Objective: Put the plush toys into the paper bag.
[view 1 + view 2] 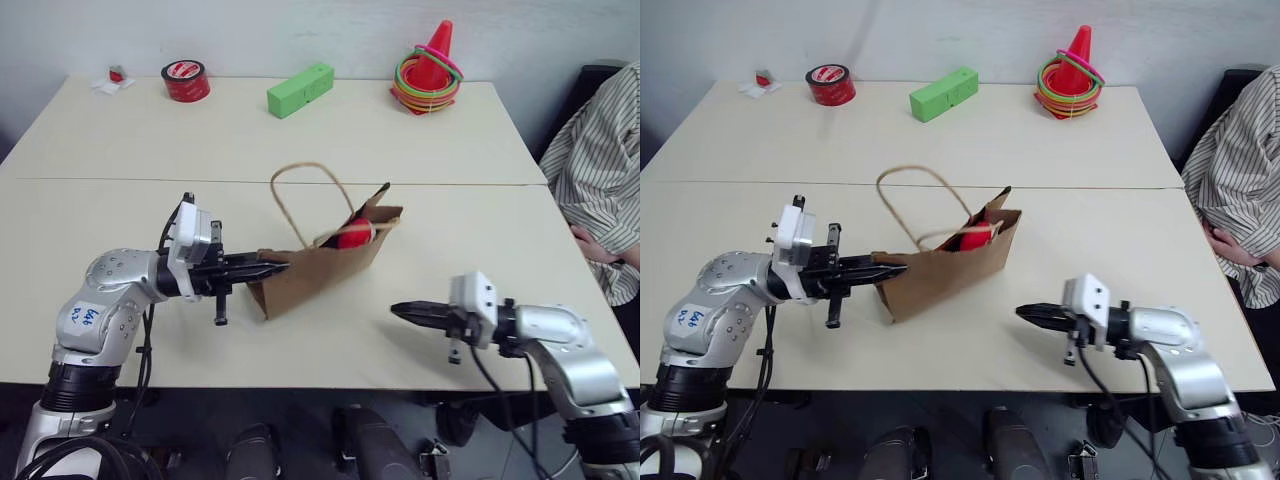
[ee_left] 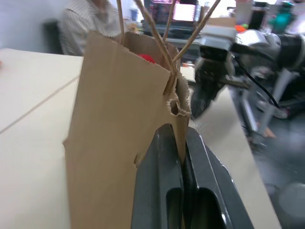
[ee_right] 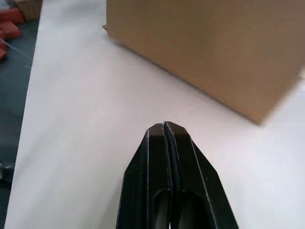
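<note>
Left tool (image 1: 283,265) clenched on paper bag (image 1: 320,268) edge; red plush toy (image 1: 353,235) inside bag. Right tool (image 1: 397,310) clenched empty, above bench (image 1: 120,230).

Cream table (image 1: 120,210) (2 joined tops): paper bag (image 1: 310,275), red tape roll (image 1: 186,80), green block (image 1: 299,90), ringed cone (image 1: 430,70).

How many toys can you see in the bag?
1: a red plush toy peeks out of the top of the paper bag, near its right end. Another toy may be hidden deeper inside, because the bag's walls cover the rest.
</note>
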`<act>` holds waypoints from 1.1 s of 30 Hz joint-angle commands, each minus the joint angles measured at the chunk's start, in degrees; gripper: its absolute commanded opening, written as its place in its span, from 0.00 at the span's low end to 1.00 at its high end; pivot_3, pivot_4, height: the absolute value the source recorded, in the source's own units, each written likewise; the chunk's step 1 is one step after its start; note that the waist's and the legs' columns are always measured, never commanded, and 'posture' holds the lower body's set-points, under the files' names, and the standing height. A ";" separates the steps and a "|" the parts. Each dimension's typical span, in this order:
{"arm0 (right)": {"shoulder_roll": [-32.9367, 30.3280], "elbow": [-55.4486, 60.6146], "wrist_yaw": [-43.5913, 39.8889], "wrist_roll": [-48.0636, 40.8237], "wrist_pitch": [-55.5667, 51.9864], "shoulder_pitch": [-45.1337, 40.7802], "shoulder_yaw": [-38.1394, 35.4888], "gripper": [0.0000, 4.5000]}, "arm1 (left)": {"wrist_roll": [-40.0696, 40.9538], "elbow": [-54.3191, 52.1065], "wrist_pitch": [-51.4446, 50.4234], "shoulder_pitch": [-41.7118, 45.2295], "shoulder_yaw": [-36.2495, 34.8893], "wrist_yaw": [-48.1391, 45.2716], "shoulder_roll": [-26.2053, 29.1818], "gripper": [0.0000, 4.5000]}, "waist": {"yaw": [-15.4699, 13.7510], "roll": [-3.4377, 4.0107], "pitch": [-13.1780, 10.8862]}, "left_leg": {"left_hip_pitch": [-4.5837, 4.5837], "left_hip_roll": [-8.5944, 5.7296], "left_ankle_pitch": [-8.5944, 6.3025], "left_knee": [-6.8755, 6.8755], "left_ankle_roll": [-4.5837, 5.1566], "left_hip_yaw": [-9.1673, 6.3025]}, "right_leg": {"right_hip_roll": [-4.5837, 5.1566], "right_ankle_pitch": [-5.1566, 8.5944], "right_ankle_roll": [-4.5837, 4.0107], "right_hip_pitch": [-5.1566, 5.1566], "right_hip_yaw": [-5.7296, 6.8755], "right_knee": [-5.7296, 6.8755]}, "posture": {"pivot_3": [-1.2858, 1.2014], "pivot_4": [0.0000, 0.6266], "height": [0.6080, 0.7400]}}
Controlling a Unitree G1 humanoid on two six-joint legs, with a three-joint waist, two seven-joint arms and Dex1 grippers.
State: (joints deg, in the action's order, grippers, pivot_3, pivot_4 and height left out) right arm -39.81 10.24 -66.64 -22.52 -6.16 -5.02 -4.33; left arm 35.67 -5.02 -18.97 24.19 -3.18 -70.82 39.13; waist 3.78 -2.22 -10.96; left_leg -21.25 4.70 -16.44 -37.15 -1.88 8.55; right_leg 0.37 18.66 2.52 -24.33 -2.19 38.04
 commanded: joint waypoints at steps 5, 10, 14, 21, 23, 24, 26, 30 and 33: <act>-1.15 2.68 2.54 -2.42 1.13 3.36 -6.77 0.00 | -0.47 12.86 5.62 7.20 -1.41 -10.66 0.89 0.00 | 0.08 0.00 0.00 | -0.02 0.02 0.04 -0.01 -0.03 -0.03 | -0.02 -0.02 -0.03 0.00 0.00 0.03 | 0.52 0.24 1.00; -1.35 2.77 2.84 -2.53 1.58 4.83 -7.49 0.00 | 2.85 10.38 -1.81 9.53 -1.15 -15.43 3.89 0.00 | 0.24 0.00 0.00 | -0.06 0.09 0.03 0.01 -0.02 -0.04 | -0.01 -0.01 -0.02 -0.02 0.01 0.00 | 0.52 0.24 1.00; -1.92 2.47 2.89 -2.73 1.78 5.21 -8.24 0.00 | 4.54 5.74 -4.26 8.11 -0.30 -15.90 2.80 0.00 | 0.05 0.00 0.00 | -0.06 0.15 0.02 -0.02 -0.01 -0.04 | 0.04 0.01 0.01 -0.02 0.01 0.02 | 0.52 0.24 1.00; -2.62 3.46 3.25 -3.41 1.37 6.49 -9.71 0.00 | -3.89 10.88 7.01 7.83 2.14 -16.45 -0.26 0.00 | -0.49 0.00 0.00 | -0.02 0.01 0.04 -0.08 0.02 -0.04 | 0.03 0.00 0.03 0.02 -0.01 0.07 | 0.52 0.24 1.00; -2.49 4.03 3.51 -3.73 1.35 6.66 -9.69 0.00 | -8.47 17.18 15.84 9.19 2.37 -15.65 -1.14 0.00 | -0.52 0.00 0.00 | -0.01 0.00 0.05 -0.08 0.01 -0.04 | 0.00 -0.01 0.03 0.02 -0.02 0.08 | 0.52 0.24 1.00; -2.43 4.15 3.60 -3.86 1.42 6.67 -9.66 0.00 | -10.29 19.87 19.74 9.87 2.35 -15.19 -1.58 0.00 | -0.54 0.00 0.00 | -0.01 0.00 0.05 -0.08 0.01 -0.04 | -0.01 -0.01 0.02 0.02 -0.02 0.07 | 0.52 0.24 1.00; -2.44 4.13 3.65 -3.99 1.50 6.66 -9.60 0.00 | -11.39 22.75 22.93 10.83 2.11 -14.99 -2.15 0.00 | -0.62 0.00 0.00 | -0.01 -0.01 0.05 -0.09 0.01 -0.05 | 0.00 -0.01 0.02 0.02 -0.01 0.07 | 0.52 0.24 1.00; -2.38 4.12 3.52 -4.47 1.44 6.65 -9.24 0.00 | -9.74 18.89 18.32 9.52 1.55 -14.48 -0.20 0.00 | -0.56 0.00 0.00 | -0.04 0.09 0.02 -0.06 0.07 -0.03 | 0.05 -0.01 0.03 0.02 -0.02 0.04 | 0.52 0.24 1.00; -1.88 4.12 4.07 -6.06 -0.19 6.40 -9.22 0.00 | -9.98 17.15 17.62 8.42 0.46 -11.87 0.48 0.15 | -0.48 0.00 0.00 | -0.02 0.12 0.02 -0.06 0.06 -0.03 | 0.03 -0.01 0.03 0.02 -0.01 0.06 | 0.52 0.24 1.00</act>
State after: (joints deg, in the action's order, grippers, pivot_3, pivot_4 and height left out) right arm -41.84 12.79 -62.91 -26.54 -5.72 1.48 -12.21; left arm 25.62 14.12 -0.70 33.17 -1.29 -84.00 38.85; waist 3.29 -2.22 -10.96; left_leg -21.26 4.83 -16.41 -37.21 -1.82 8.52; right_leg 0.41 18.65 2.54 -24.31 -2.20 38.11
